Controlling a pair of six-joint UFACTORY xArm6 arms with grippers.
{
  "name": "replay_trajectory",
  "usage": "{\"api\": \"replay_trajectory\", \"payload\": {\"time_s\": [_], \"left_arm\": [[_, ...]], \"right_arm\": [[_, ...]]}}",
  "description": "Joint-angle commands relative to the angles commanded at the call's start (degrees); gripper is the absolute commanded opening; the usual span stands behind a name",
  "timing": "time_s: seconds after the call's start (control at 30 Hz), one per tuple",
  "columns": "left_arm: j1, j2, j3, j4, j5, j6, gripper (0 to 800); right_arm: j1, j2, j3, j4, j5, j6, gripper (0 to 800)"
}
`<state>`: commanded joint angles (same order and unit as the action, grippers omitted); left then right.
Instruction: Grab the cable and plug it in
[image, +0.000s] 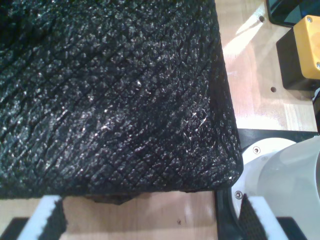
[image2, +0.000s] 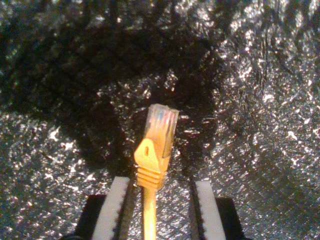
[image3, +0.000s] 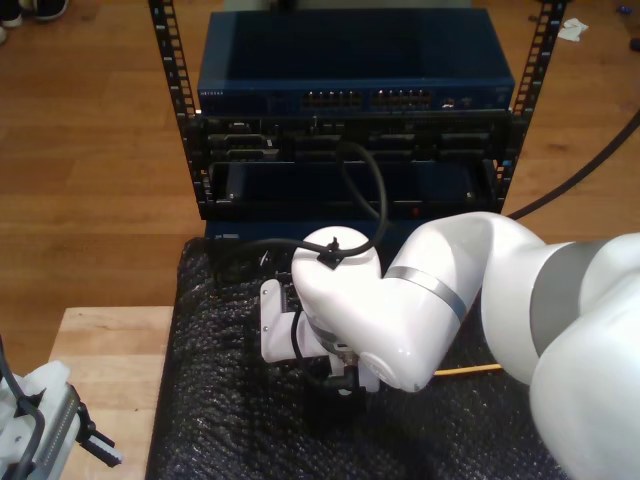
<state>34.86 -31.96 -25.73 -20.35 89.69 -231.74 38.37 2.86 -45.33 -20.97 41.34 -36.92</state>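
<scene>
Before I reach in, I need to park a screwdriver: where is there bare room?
Free: the pale wooden tabletop at the exterior view's left, beside the black textured mat; also the mat's strip along that edge. Crowded: the mat's middle, where the white robot arm hangs over the thin yellow-orange cable.

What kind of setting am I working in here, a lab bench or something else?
Likely a networking test bench: a rack holding a blue network switch with port rows, a black foam mat on a wooden table, and the yellow cable between my second gripper's fingers.
</scene>
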Motion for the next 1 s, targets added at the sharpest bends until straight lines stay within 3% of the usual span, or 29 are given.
{"api": "replay_trajectory", "payload": {"time_s": [0.5, 0.7, 1.0], "left_arm": [[0.0, 0.0, -0.1, 0.0, 0.0, 0.0, 800], [0.0, 0.0, -0.1, 0.0, 0.0, 0.0, 800], [0.0, 0.0, -0.1, 0.0, 0.0, 0.0, 800]], "right_arm": [[0.0, 0.3, 0.0, 0.0, 0.0, 0.1, 244], [0.0, 0.3, 0.0, 0.0, 0.0, 0.1, 113], [0.0, 0.2, 0.1, 0.0, 0.0, -0.1, 42]]}}
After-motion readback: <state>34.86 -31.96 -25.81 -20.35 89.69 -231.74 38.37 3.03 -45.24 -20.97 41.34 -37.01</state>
